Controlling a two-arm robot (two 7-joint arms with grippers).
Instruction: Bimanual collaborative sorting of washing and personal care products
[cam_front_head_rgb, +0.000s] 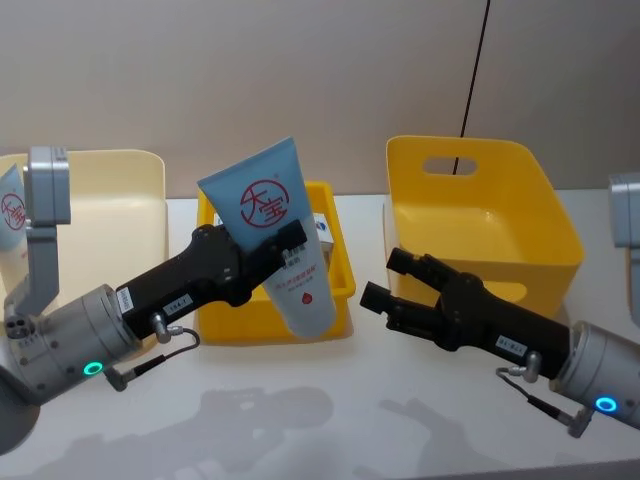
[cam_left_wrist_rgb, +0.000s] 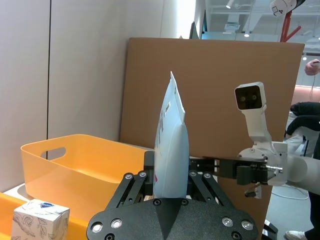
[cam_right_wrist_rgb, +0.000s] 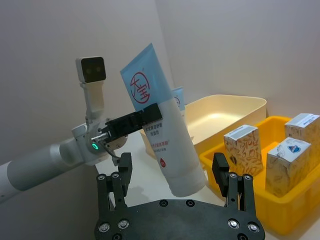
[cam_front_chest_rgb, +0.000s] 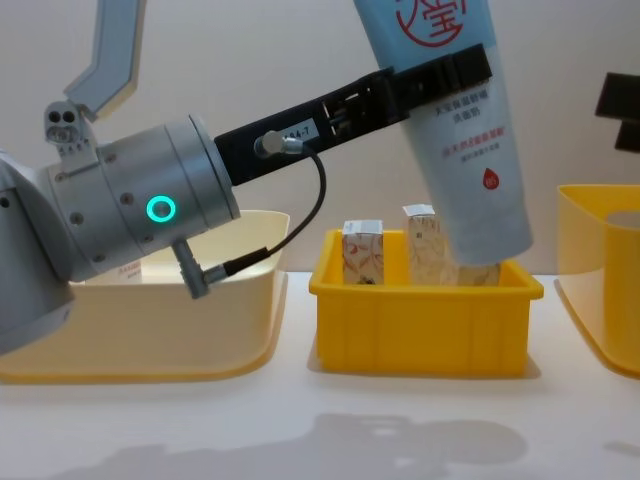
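Note:
My left gripper (cam_front_head_rgb: 283, 246) is shut on a tall light-blue tube (cam_front_head_rgb: 268, 232) with a red round logo. The tube hangs tilted, cap end down, over the small yellow bin (cam_front_head_rgb: 336, 300). From the side its lower end (cam_front_chest_rgb: 470, 200) reaches down to the bin's rim. Three white cartons with swirl print (cam_right_wrist_rgb: 242, 149) stand in that bin, all of them seen from the chest (cam_front_chest_rgb: 362, 251). My right gripper (cam_front_head_rgb: 384, 280) is open, level with the tube's lower end and a short way to its right. Its fingers (cam_right_wrist_rgb: 220, 169) hold nothing. Another blue tube (cam_front_head_rgb: 9, 212) leans in the cream bin.
A cream bin (cam_front_head_rgb: 112, 215) stands at the left and a large yellow bin with a handle slot (cam_front_head_rgb: 480, 225) at the right, with the small yellow bin (cam_front_chest_rgb: 420, 325) between them. White table runs along the front. A brown board stands off to the right.

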